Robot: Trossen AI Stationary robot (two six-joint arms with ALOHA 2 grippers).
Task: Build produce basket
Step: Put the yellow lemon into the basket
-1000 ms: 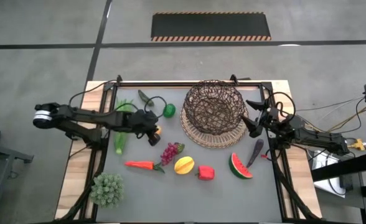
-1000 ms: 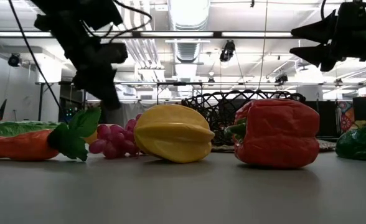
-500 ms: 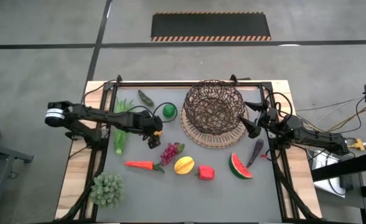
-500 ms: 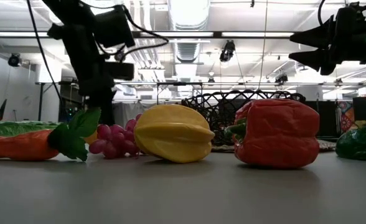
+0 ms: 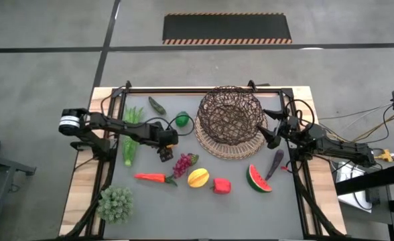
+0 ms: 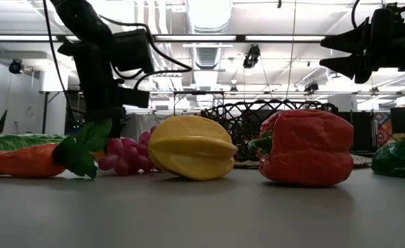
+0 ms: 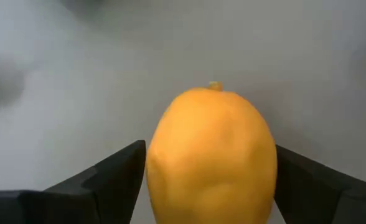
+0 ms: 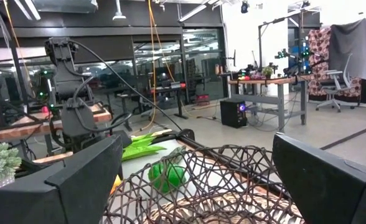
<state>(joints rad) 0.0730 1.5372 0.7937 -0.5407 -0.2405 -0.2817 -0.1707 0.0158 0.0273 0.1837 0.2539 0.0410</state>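
An orange lies on the grey table. My left gripper is open and points down over it, one finger on each side; in the high view my left gripper hides it. The wicker basket stands at the far middle and holds nothing. My right gripper is open and empty, raised beside the basket's right rim. Lime, dark chili, green beans, grapes, carrot, star fruit, red pepper, watermelon slice and eggplant lie on the table. My left gripper's fingers stand close against the orange's two sides, coming from above and pointing down. I cannot tell whether they touch it. The orange rests on the table.
A pale green leafy clump stands at the near left corner. Cables run along the table's far and side edges. The right wrist view looks over the basket's rim toward the lime.
My left gripper has come down and a little toward the table's near edge, onto the orange, which it now covers in the high view. My right gripper has kept still. No produce has moved.
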